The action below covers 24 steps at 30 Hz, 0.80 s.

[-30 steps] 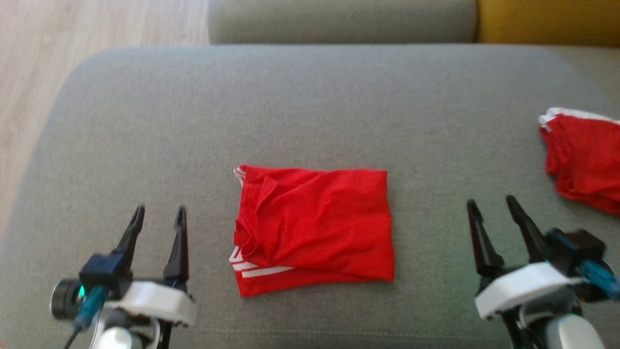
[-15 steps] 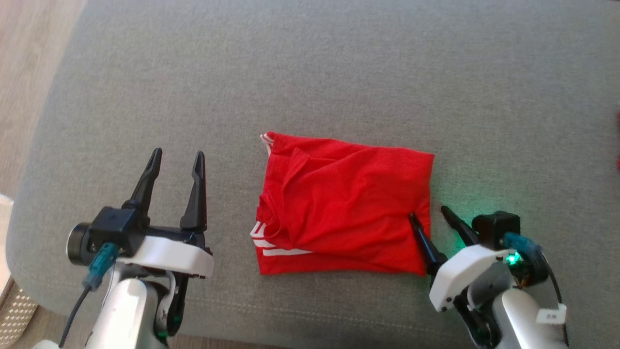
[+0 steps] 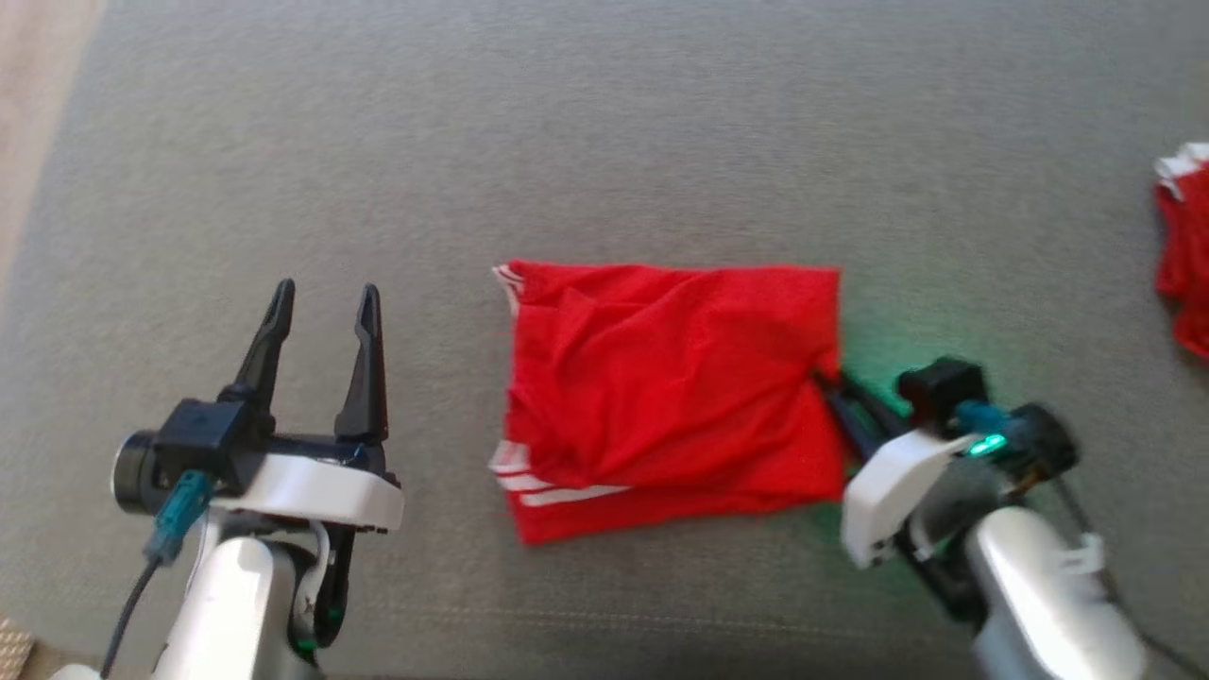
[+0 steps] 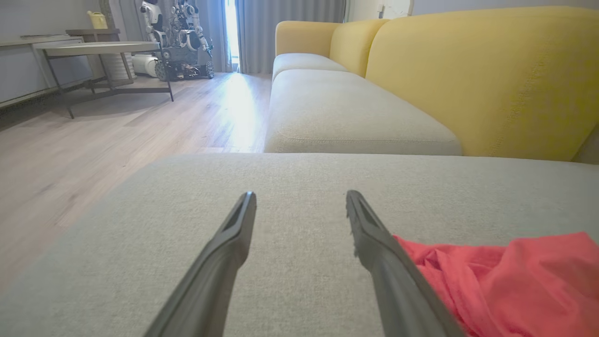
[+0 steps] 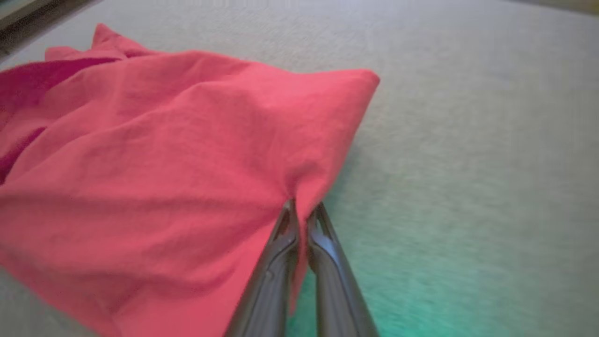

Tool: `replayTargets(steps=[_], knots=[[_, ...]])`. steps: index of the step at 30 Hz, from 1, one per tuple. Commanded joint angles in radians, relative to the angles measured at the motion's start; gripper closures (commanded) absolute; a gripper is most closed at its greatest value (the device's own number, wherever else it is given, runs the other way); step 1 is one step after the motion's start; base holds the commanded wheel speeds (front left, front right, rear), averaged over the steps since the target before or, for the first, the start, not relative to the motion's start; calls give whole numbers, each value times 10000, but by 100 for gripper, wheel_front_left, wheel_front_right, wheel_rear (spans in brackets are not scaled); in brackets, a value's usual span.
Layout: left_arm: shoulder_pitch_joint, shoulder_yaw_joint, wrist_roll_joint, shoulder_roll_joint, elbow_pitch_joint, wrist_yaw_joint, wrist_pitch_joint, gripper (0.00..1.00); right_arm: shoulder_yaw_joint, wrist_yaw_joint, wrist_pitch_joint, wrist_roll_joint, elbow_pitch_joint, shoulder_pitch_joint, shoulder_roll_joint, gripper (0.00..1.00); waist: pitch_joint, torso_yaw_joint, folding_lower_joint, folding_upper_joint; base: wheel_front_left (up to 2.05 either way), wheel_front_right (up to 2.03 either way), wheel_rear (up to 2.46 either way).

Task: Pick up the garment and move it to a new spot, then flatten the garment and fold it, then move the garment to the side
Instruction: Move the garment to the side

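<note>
Lying mid-frame on the grey fabric sofa cushion (image 3: pixel 604 142), the folded red cloth garment (image 3: pixel 671 387) now has its right edge pinched in my right gripper (image 5: pixel 302 208), open a second ago, so I judge the pick-up begun; my left gripper (image 3: pixel 326 291) waits wide open, lower left.

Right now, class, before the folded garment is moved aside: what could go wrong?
1. The right jaws are shut on a small pinch of the folded red garment at its right edge; lifting may undo the fold.
2. The left jaws stand open, apart from it, so its left side may drag.
3. A second red garment lies further right; the two could overlap.
</note>
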Motion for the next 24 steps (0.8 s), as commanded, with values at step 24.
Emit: replayTargets(steps=[24], knots=[[-1282, 81, 522, 701, -1177, -244, 75, 0, -2362, -9, 1470, 130, -2244, -2847, -5017, 100, 1743, -2933, 0, 0, 0, 0, 0]])
